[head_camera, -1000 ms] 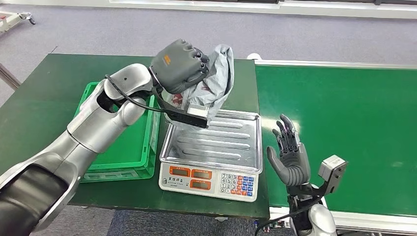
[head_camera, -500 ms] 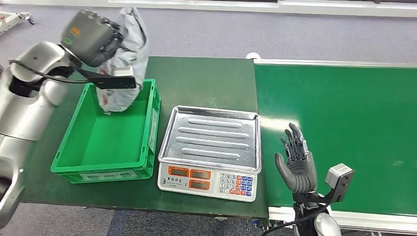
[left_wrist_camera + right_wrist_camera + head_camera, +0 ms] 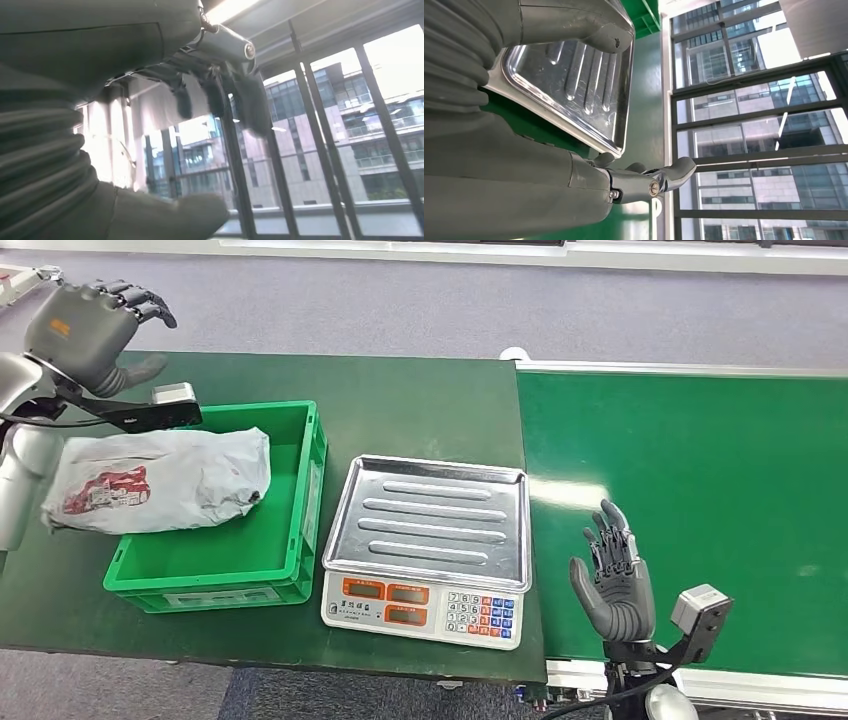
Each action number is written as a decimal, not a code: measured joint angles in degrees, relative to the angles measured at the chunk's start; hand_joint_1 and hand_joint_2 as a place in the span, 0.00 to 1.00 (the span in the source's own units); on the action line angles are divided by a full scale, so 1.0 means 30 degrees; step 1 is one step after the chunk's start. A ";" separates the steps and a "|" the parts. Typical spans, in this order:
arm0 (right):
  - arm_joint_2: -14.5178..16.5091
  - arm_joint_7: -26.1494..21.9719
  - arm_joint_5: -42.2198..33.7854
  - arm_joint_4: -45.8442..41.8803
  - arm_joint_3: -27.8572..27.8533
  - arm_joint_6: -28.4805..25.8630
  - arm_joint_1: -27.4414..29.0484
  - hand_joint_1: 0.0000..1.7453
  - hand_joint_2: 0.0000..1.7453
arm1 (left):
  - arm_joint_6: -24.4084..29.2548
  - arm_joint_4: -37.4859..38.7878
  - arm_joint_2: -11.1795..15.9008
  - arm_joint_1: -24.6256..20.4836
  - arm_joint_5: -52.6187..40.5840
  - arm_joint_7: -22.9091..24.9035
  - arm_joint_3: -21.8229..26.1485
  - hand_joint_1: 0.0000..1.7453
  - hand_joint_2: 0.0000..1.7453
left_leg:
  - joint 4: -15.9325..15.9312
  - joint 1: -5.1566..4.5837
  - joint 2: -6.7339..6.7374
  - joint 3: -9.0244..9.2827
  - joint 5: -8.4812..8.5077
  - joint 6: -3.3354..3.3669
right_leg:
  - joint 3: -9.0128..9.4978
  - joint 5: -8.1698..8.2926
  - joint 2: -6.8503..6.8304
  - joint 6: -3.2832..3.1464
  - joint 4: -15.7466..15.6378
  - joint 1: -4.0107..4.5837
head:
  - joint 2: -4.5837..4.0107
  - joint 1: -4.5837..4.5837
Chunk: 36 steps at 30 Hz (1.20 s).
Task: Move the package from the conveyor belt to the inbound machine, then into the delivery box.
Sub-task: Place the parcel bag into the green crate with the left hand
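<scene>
Left arm: cut off by the picture's left edge. Package: red print too small to read. Scale displays: digits illegible. Left hand fingers: blurred in left wrist view.

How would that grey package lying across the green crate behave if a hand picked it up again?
The grey package is wrinkled and sags over the green crate rim, so it is probably floppy. The film looks glossy, perhaps slippery. It won't roll, but its overhanging end might slide off.
</scene>
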 joint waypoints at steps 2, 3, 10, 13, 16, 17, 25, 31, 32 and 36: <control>0.0005 -0.0009 0.0007 0.0000 -0.0004 0.0000 0.0000 0.00 1.00 | 0.0182 0.0115 -0.0136 0.0405 0.0711 -0.0289 0.0386 0.00 1.00 | 0.0000 0.0002 0.0000 -0.0002 0.0003 -0.0004 | -0.0006 0.0000 -0.0001 -0.0001 0.0000 0.0001 | 0.0000 0.0002; 0.0009 -0.0013 0.0007 0.0000 -0.0006 -0.0002 0.0000 0.00 1.00 | 0.0191 0.0155 -0.0222 0.0551 0.1061 -0.0428 0.0607 0.00 1.00 | 0.0000 0.0004 0.0000 -0.0005 0.0003 -0.0006 | -0.0009 -0.0001 -0.0002 -0.0001 0.0000 0.0002 | 0.0000 0.0000; 0.0060 0.0004 0.0055 0.0000 -0.0035 -0.0277 0.0042 0.00 1.00 | -0.1229 0.0621 -0.1222 0.0253 0.4330 -0.1142 0.1709 0.00 1.00 | 0.0000 0.0003 -0.0004 -0.0019 0.0003 -0.0007 | -0.0030 -0.0002 -0.0012 -0.0002 -0.0002 0.0002 | 0.0000 0.0002; 0.0140 -0.0035 0.0494 0.0000 -0.0040 -0.0585 0.0074 0.00 1.00 | -0.2458 0.0654 -0.2546 0.0504 0.8025 -0.1036 0.2458 0.00 1.00 | 0.0000 -0.0011 -0.0014 -0.0016 0.0002 -0.0005 | -0.0013 0.0000 -0.0018 0.0001 -0.0004 -0.0012 | 0.0000 0.0002; 0.0210 -0.0166 0.1052 0.0000 -0.0033 -0.1037 0.0084 0.00 1.00 | -0.2552 0.0455 -0.4112 0.1589 1.0938 -0.0895 0.2945 0.00 1.00 | 0.0001 -0.0029 -0.0014 -0.0008 -0.0001 0.0000 | 0.0000 0.0002 -0.0014 0.0007 -0.0005 -0.0039 | 0.0000 0.0002; 0.0230 -0.0186 0.1259 0.0002 -0.0020 -0.1205 0.0084 0.00 1.00 | -0.2607 0.0384 -0.4638 0.2051 1.1750 -0.0892 0.2976 0.00 1.00 | 0.0001 -0.0033 -0.0013 -0.0006 -0.0003 0.0004 | -0.0001 0.0003 -0.0012 0.0009 -0.0007 -0.0047 | 0.0000 0.0002; 0.0652 0.0244 0.4180 0.0527 0.1691 -0.3507 -0.0696 0.00 1.00 | -0.3360 0.0736 -1.1289 0.7053 1.6559 -0.1628 0.2748 0.00 1.00 | 0.0003 -0.0094 -0.0026 -0.0010 -0.0039 0.0058 | 0.0016 -0.0022 -0.0022 0.0058 -0.0012 -0.0119 | 0.0000 0.0007; 0.1098 0.0029 0.3740 0.2180 0.3397 -0.4561 -0.2120 0.00 1.00 | -0.1675 0.1901 -1.4881 0.9226 1.8238 -0.1657 0.2297 0.00 1.00 | 0.0004 -0.0094 -0.0021 -0.0018 -0.0055 0.0082 | 0.0008 -0.0029 -0.0026 0.0071 -0.0017 -0.0129 | 0.0000 0.0004; 0.1184 -0.0069 0.3497 0.2503 0.3577 -0.4592 -0.2319 0.00 1.00 | -0.1454 0.2004 -1.5254 0.9465 1.8389 -0.1577 0.2267 0.00 1.00 | 0.0004 -0.0088 -0.0023 -0.0022 -0.0054 0.0082 | 0.0008 -0.0030 -0.0029 0.0071 -0.0017 -0.0126 | 0.0000 0.0002; 0.1424 -0.0425 0.2798 0.3734 0.4261 -0.4652 -0.2862 0.00 1.00 | -0.0758 0.2240 -1.6450 1.0413 1.8872 -0.1453 0.2162 0.00 1.00 | 0.0003 -0.0078 -0.0024 -0.0028 -0.0054 0.0081 | 0.0006 -0.0034 -0.0043 0.0070 -0.0016 -0.0116 | 0.0000 0.0002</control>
